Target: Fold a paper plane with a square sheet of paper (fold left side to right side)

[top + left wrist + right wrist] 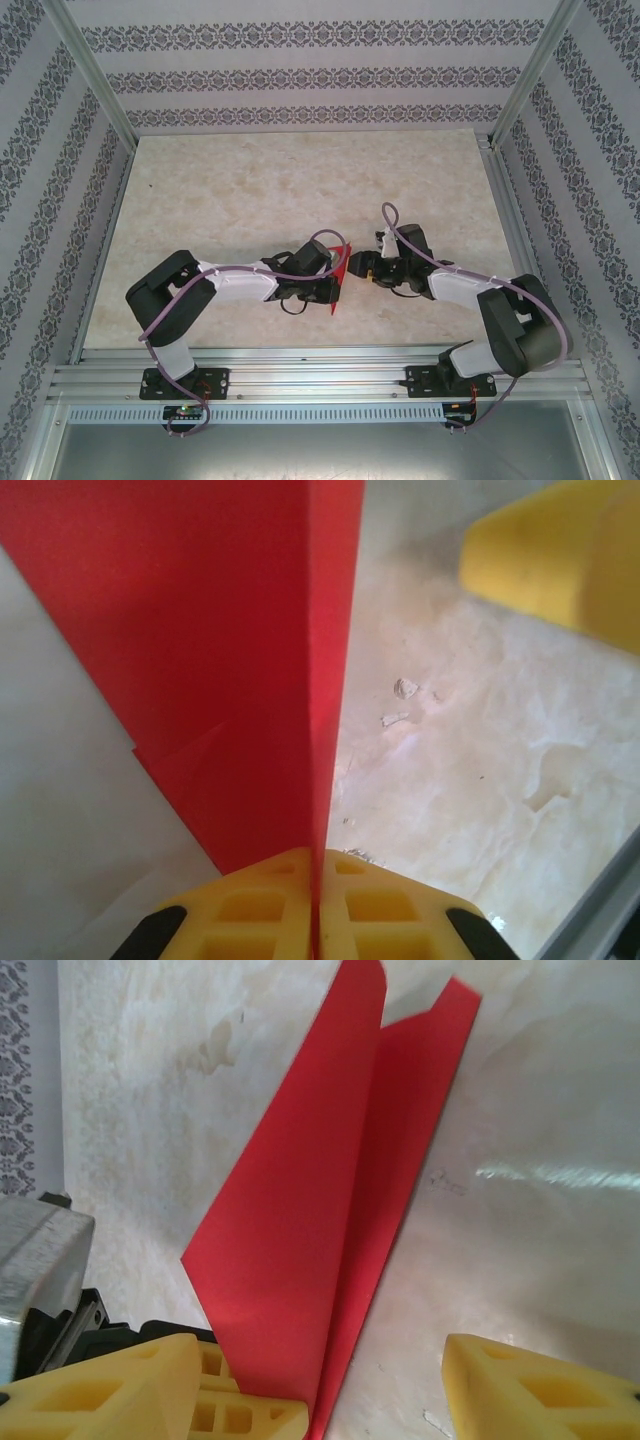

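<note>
The square sheet of paper point(343, 262) is bright red and folded into a narrow pointed shape with a centre crease. It stands on edge on the table between the two grippers. My left gripper point(336, 276) is shut on its lower edge; in the left wrist view the paper point(220, 660) rises straight out of the closed yellow jaws point(315, 910). My right gripper point(362, 268) is open just to the right of it. In the right wrist view the paper point(310, 1220) stands between the spread fingers point(540, 1390) of my right gripper point(320, 1400), touching neither.
The table point(260, 190) is pale marbled stone inside patterned walls. Metal frame posts point(90, 70) stand at the back corners and a slotted rail point(320, 375) runs along the near edge. One yellow finger of the right gripper point(560, 550) shows in the left wrist view.
</note>
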Controlling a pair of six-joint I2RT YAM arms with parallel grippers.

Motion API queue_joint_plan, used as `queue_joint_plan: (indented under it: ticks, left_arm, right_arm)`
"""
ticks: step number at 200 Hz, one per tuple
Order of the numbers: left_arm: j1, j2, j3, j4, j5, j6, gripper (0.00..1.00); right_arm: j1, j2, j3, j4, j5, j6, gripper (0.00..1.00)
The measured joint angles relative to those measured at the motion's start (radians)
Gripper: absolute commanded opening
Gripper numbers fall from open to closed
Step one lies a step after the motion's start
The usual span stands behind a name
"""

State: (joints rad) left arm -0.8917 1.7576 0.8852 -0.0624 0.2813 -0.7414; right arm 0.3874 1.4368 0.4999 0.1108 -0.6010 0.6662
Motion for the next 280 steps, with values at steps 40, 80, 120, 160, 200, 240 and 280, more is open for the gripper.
queue_joint_plan:
  ticks: [40, 80, 120, 160, 200, 240, 280]
  left_arm:
    - [0.029, 0.0, -0.035, 0.078, 0.058, -0.036, 0.09]
    - [0.041, 0.003, -0.056, 0.131, 0.087, -0.061, 0.08]
    - [0.043, 0.014, -0.066, 0.156, 0.105, -0.078, 0.09]
    - [0.047, 0.02, -0.083, 0.192, 0.115, -0.088, 0.13]
    - [0.047, 0.02, -0.091, 0.205, 0.123, -0.102, 0.22]
    - [0.047, 0.015, -0.101, 0.205, 0.125, -0.103, 0.3]
    - [0.064, -0.054, -0.121, 0.182, 0.125, -0.097, 0.42]
  right_arm:
    - [0.035, 0.072, 0.016, 0.029, 0.012, 0.023, 0.59]
    - [0.051, 0.124, 0.047, 0.053, 0.023, 0.036, 0.54]
    - [0.061, 0.156, 0.061, 0.07, 0.027, 0.049, 0.47]
    - [0.071, 0.187, 0.078, 0.069, 0.033, 0.055, 0.39]
    - [0.071, 0.201, 0.091, 0.057, 0.035, 0.066, 0.36]
    - [0.071, 0.211, 0.109, 0.03, 0.035, 0.069, 0.36]
    - [0.071, 0.216, 0.118, 0.015, 0.035, 0.073, 0.35]
